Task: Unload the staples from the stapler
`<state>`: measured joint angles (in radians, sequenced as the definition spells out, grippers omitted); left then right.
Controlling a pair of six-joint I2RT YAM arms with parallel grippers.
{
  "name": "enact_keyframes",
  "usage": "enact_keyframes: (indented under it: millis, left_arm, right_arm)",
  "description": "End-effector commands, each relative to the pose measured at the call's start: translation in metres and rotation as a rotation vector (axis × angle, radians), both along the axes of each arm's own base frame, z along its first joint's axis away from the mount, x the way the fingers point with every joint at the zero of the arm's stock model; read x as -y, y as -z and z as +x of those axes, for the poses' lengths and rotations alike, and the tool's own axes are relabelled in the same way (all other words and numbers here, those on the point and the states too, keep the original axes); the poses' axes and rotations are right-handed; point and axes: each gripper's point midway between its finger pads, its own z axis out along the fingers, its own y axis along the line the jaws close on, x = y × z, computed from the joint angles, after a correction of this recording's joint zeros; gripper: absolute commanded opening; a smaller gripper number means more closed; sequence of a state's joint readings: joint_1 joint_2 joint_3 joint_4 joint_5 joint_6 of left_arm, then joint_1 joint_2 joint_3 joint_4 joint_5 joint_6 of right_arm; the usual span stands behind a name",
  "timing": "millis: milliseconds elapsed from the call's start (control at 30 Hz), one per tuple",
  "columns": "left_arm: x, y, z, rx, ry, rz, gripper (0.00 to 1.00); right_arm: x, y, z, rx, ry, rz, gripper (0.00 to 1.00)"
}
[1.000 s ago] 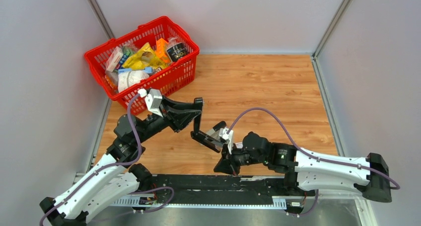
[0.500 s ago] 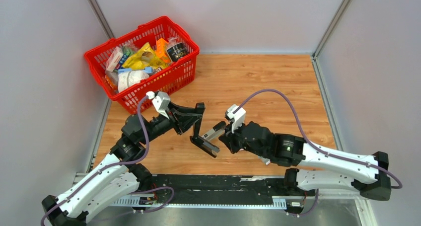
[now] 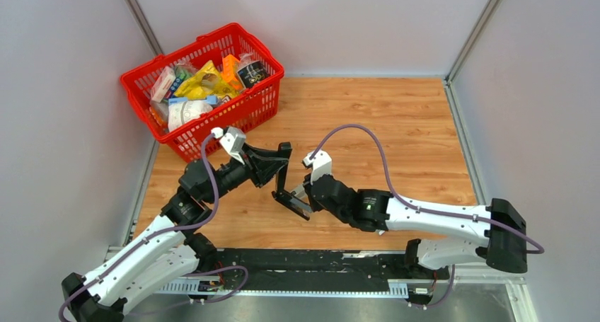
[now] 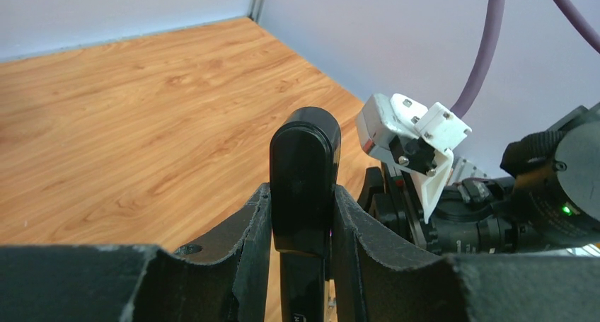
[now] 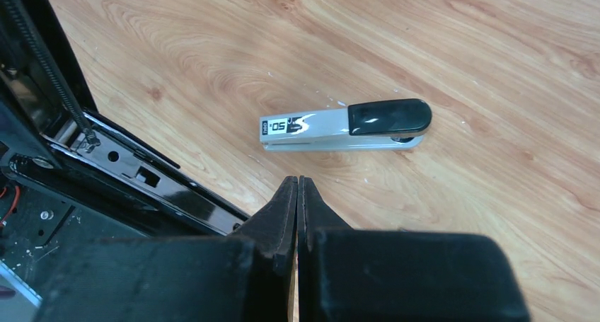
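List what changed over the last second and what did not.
The right arm swung forward and left, bringing its shut right hand close to the opened stapler. The left hand shifted only slightly and kept its clamp on the stapler's black top arm. Nothing was taken hold of or let go. The red basket and its contents stayed as they were.

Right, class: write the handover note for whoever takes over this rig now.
Left tool: shut on the stapler, by its black top arm.
Right tool: shut, empty, tips beside the exposed magazine channel.
A silver-grey piece with a black end lies on the table beyond it.
Done: stapler gripped and swung open.
Left: get the staples out; whether any remain cannot be seen.
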<state>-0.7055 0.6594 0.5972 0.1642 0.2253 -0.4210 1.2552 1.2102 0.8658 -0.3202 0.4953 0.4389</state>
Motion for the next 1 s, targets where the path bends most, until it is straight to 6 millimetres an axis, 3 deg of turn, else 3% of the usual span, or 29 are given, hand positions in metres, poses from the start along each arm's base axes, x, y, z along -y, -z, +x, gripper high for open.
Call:
enact_keyframes:
  millis: [0,400,667,967]
  left_arm:
    - [-0.004,-0.026,0.007,0.04,-0.045,-0.074,0.0]
    - [-0.001,-0.013,0.037,-0.037,-0.148,-0.053,0.0]
    - [0.015,-0.019,0.054,-0.059,-0.145,-0.074,0.0]
    - [0.032,-0.009,0.071,-0.114,-0.142,-0.093,0.0]
  right_arm:
    - [-0.024,-0.007,0.003,-0.013,0.013,0.119,0.0]
    - [-0.044,0.027,-0.022,-0.161,-0.052,0.24,0.0]
    - [-0.052,0.033,-0.031,-0.213,-0.067,0.361,0.0]
    - [-0.058,0.034,-0.037,-0.226,-0.098,0.448,0.0]
